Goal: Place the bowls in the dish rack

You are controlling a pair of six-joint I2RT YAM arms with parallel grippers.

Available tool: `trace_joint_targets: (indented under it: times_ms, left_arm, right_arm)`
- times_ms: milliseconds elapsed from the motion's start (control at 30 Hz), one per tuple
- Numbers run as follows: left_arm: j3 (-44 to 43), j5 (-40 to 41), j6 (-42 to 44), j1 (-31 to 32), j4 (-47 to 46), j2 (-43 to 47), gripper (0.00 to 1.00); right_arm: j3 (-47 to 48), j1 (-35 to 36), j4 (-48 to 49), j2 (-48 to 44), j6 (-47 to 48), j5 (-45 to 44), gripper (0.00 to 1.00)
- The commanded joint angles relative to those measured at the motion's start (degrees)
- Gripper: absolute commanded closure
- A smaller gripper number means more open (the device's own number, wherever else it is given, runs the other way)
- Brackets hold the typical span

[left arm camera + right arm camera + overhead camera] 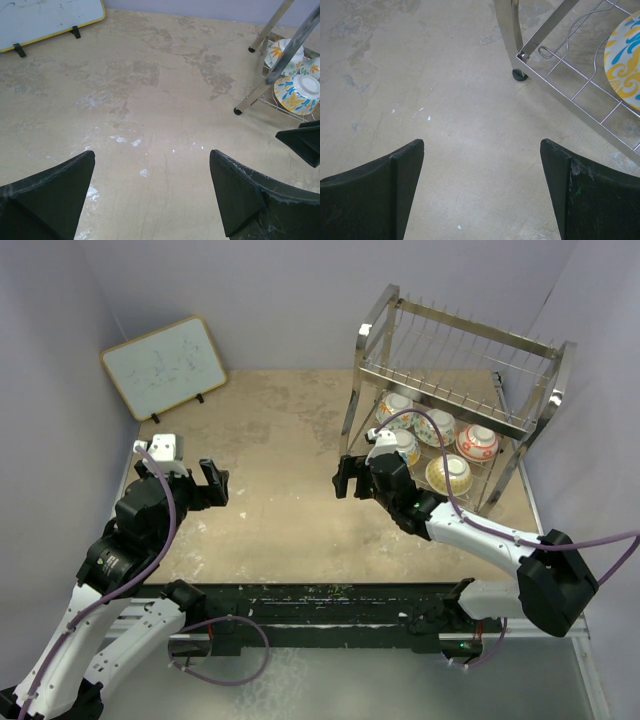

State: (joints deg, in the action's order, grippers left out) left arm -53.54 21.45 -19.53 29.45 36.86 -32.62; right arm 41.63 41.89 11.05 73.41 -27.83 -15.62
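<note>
While the left end effector point(213, 483) and right end effector point(342, 478) gape empty, five bowls point(478, 442) fill the one dish rack's point(460, 350) lower tier.

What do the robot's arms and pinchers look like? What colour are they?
The left arm and right arm have white tube-shaped links and chunky black joints. A purple cable loops along each. The left gripper and right gripper are black, each with two wedge-shaped fingers scuffed with pale marks.
</note>
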Motion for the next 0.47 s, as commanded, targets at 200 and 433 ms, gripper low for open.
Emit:
trace_joint_targets:
  times_ms: [200, 433]
  left_arm:
    - [0.14, 0.69, -0.59, 0.27, -3.00, 0.31, 0.01]
    - [0.19, 0.61, -0.68, 0.26, -2.96, 0.23, 0.01]
  right_arm:
    - [-0.60, 0.15, 2.05, -2.06, 0.24, -2.13, 0.01]
    - [-0.51, 0.17, 1.22, -2.18, 0.39, -4.01, 0.01]
